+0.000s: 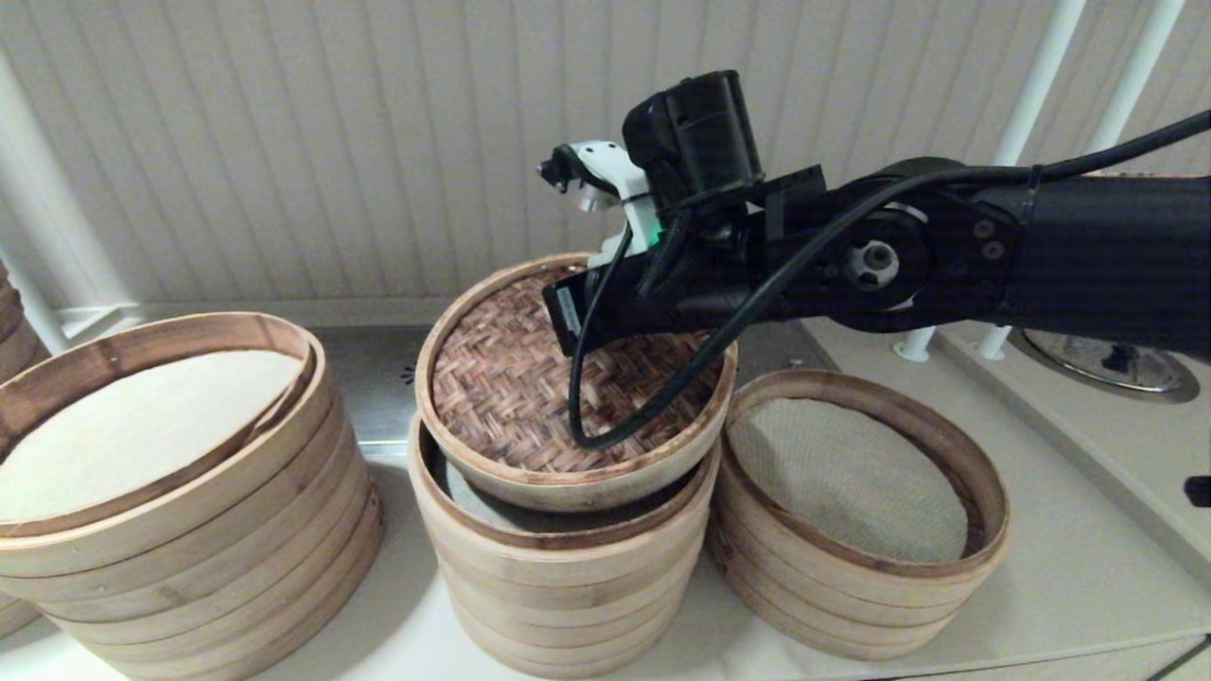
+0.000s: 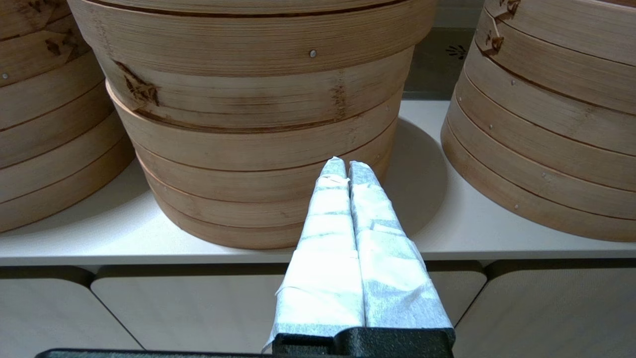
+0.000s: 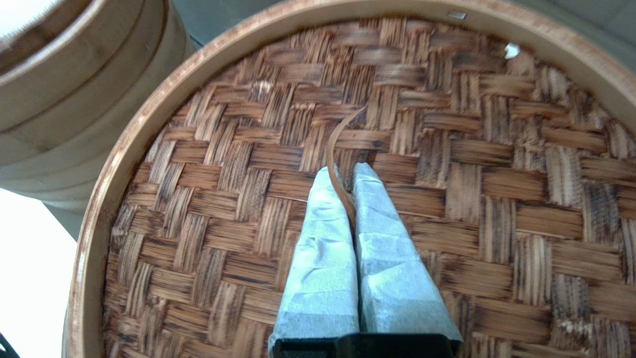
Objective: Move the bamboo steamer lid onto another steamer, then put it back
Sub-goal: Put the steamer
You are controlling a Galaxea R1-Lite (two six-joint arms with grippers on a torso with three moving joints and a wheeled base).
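The bamboo steamer lid [image 1: 516,397] hangs tilted over the taller middle stack [image 1: 568,586], far side raised, near edge down at that stack's rim. Its woven top [image 3: 472,174] fills the right wrist view. My right gripper [image 3: 348,171] is shut on the thin bamboo loop handle [image 3: 340,134] at the lid's middle; in the head view the black wrist [image 1: 662,293] hides the fingers. The other steamer [image 1: 851,482], the shortest stack with a mesh liner, stands uncovered to the right. My left gripper [image 2: 346,166] is shut and empty, low before the counter edge.
The widest stack [image 1: 180,501] with a cream liner stands at the left. White poles [image 1: 1022,123] and a pot lid [image 1: 1107,359] are at the back right. A ribbed wall runs close behind. Another stack [image 2: 44,124] stands at the far left.
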